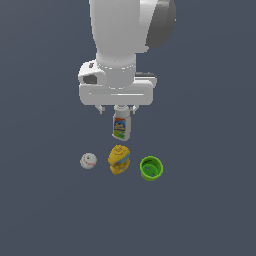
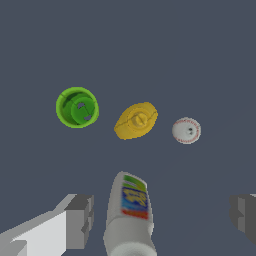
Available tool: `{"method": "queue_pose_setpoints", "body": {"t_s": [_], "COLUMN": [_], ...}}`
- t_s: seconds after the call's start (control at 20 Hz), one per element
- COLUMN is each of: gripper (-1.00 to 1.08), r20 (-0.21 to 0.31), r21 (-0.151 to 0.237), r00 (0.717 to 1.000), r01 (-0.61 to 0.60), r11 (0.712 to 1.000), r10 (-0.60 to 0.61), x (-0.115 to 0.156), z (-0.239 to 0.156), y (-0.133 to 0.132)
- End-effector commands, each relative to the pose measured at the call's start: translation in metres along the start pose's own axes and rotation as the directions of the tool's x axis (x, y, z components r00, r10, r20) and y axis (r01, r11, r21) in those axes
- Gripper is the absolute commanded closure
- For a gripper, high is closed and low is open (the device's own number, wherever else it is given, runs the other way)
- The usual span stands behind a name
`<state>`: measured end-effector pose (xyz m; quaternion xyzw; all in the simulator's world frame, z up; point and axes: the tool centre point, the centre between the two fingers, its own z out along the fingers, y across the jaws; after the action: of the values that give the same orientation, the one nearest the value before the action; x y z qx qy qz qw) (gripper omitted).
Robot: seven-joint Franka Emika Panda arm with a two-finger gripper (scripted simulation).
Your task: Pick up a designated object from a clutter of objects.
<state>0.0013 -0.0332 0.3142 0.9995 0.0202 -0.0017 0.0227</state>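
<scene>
Dark grey surface (image 1: 45,210): bright green round cup (image 1: 151,168) upright, contents unclear; claw (image 1: 117,108) spread above white labelled bottle (image 1: 121,125); small white red-stitched baseball (image 1: 88,160) apart.

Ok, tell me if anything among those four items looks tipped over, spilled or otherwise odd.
Nothing stands out. The white labelled bottle, yellow squeeze bottle and bright green cup all stand upright, with nothing spilled. The small white baseball sits apart from them, and the open gripper hangs above the white bottle, holding nothing.
</scene>
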Motion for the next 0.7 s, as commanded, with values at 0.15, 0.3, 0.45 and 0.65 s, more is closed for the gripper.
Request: {"method": "queue_pose_setpoints", "body": {"t_s": [0.15, 0.3, 0.45, 0.65], "gripper": [-0.92, -0.92, -0.92, -0.92], "r20": [0.0, 0.001, 0.001, 0.002], "r21": [0.004, 0.01, 0.018, 0.03], "r00": [1.0, 1.0, 0.999, 0.997], "r01": [-0.007, -0.02, -0.038, -0.073], "r11": [1.0, 1.0, 0.999, 0.997], "r10": [0.007, 0.02, 0.038, 0.073], "x": [0.003, 0.008, 0.014, 0.024], "z": [0.006, 0.016, 0.03, 0.057], "y": [0.004, 0.01, 0.018, 0.035]}}
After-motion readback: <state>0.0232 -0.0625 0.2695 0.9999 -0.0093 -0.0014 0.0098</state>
